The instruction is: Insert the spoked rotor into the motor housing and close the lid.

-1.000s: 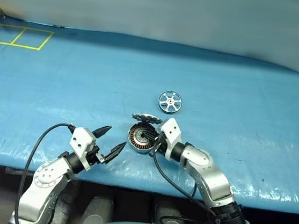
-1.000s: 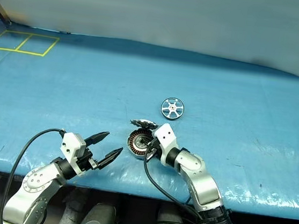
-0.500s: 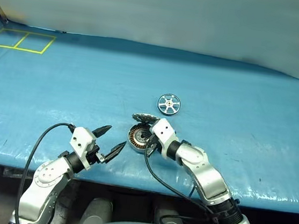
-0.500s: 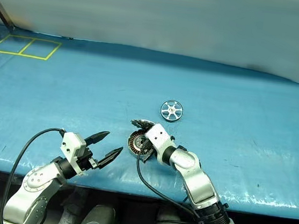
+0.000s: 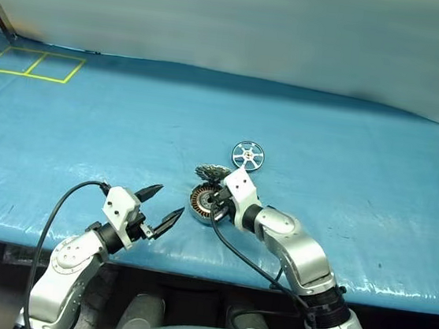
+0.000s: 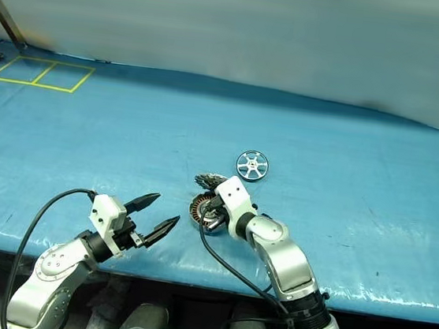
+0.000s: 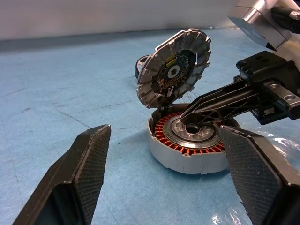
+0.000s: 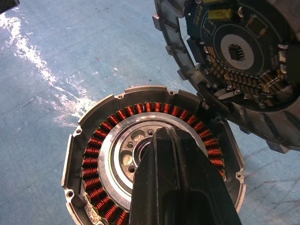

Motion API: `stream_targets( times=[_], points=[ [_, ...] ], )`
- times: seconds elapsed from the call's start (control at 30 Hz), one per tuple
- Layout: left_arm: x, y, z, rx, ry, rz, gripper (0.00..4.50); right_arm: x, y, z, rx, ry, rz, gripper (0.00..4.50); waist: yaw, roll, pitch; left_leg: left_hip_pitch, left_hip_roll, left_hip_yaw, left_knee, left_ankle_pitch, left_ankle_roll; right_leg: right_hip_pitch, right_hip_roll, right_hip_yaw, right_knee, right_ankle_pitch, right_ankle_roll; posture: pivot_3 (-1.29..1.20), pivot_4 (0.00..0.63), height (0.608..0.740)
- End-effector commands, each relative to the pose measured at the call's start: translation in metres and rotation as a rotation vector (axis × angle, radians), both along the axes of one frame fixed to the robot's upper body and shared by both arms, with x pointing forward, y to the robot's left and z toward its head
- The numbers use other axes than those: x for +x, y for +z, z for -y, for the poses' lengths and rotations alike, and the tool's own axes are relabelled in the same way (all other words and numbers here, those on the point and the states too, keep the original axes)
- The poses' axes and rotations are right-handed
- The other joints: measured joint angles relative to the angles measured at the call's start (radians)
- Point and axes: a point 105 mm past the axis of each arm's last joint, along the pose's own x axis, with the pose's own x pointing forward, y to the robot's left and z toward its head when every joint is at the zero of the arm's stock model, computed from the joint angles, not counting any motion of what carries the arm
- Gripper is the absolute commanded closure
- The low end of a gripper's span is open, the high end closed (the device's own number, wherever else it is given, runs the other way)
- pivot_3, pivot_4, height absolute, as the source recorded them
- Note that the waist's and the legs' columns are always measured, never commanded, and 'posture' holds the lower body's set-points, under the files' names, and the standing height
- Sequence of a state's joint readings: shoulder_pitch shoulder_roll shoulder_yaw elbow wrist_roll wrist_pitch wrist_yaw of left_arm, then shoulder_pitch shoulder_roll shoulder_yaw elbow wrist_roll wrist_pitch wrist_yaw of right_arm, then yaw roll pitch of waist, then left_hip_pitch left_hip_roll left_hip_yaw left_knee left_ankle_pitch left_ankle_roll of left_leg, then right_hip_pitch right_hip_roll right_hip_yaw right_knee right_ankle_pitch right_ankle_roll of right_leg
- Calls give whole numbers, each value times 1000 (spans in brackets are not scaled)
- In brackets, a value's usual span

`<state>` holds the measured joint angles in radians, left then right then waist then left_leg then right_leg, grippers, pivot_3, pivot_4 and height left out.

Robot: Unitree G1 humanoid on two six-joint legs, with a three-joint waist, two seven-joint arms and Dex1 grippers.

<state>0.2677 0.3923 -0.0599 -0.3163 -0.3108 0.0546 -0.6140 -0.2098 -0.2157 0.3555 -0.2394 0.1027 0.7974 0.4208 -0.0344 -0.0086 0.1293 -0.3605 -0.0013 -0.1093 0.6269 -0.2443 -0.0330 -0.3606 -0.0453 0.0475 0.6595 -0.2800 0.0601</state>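
Now, nearest us, the left gripper (image 5: 157, 208) hangs with fingers spread wide and nothing between them, aimed at the motor housing (image 7: 190, 147) just ahead of its tips on the blue worktop (image 5: 88, 134). The right gripper (image 7: 187, 111) is pressed together, its tips poised over the housing's centre hub inside the copper winding ring. Just past those tips the lid (image 7: 174, 69) stands raised on its hinge, circuit side showing. Farther beyond, the spoked rotor (image 5: 247, 155) lies flat, apart from both grippers.
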Motion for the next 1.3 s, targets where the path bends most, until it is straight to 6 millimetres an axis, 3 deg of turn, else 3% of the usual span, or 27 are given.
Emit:
stream_targets(
  times=[0.03, 0.27, 0.3, 0.37, 0.43, 0.53, 0.67, 0.83, 1.13, 1.3],
  points=[
    [0, 8, 1, 2, -12, 45, 519, -26, -85, 49, -257, -187, -336, 4482, -1, 0, -2, 0, 1, 0, 0, 0, 0, 0, -1, 1, 0, 0, 0, 0, 150, 740],
    [1, 7, -1, 6, -13, 45, 519, -24, -71, 38, -66, -216, -365, 4482, 1, 0, -2, -1, 1, -1, -2, -1, -1, -1, -7, 0, 0, 0, 0, 0, 150, 740],
    [1, 6, -1, 7, -12, 44, 519, -19, -60, 32, 10, -204, -317, 4482, 1, 0, -2, -1, 1, -1, -2, -1, -1, -2, -8, 0, 0, 0, 0, 0, 150, 740],
    [1, 5, -2, 8, -11, 42, 519, -14, -17, 14, 182, -84, -122, 4482, 1, 0, -1, -3, 0, -1, -2, -1, -1, -3, -9, -1, -1, 0, 0, 0, 150, 740],
    [1, 5, -2, 9, -9, 40, 519, -11, 11, 9, 293, -54, 12, 4482, 4, 1, 2, -9, -1, -1, -2, 0, -1, -8, -10, -2, -1, 0, 0, 0, 150, 740],
    [1, 4, -2, 10, -8, 39, 519, -11, 30, 6, 408, -26, 59, 4482, -4, 5, 13, -23, -5, 1, -3, 4, 7, -21, -5, -4, 0, 5, 7, 0, 150, 740],
    [2, 4, 0, 8, -11, 41, 519, -11, 48, 1, 476, 34, 111, 4482, -3, 5, 17, -40, -7, 0, -4, 5, 4, -36, -1, -4, 1, 9, 4, 0, 150, 740],
    [2, 3, 1, 5, -11, 42, 519, -6, 30, 1, 263, 50, 149, 4482, -2, 6, 23, -40, -7, 1, -7, 2, 7, -37, -1, -4, -1, 7, 3, 0, 150, 740],
    [1, 2, 2, 3, -8, 39, 519, -11, 14, 5, 167, 82, 166, 4482, -3, 4, 26, -37, -7, 3, -5, 2, 6, -32, 1, -4, 0, 7, 3, 0, 150, 740],
    [1, 2, 3, 5, -9, 40, 519, -7, 34, 3, 289, 49, 222, 4482, -3, 4, 26, -36, -7, 2, -4, 3, 5, -31, 1, -4, 1, 7, 3, 0, 150, 740]
  ],
)
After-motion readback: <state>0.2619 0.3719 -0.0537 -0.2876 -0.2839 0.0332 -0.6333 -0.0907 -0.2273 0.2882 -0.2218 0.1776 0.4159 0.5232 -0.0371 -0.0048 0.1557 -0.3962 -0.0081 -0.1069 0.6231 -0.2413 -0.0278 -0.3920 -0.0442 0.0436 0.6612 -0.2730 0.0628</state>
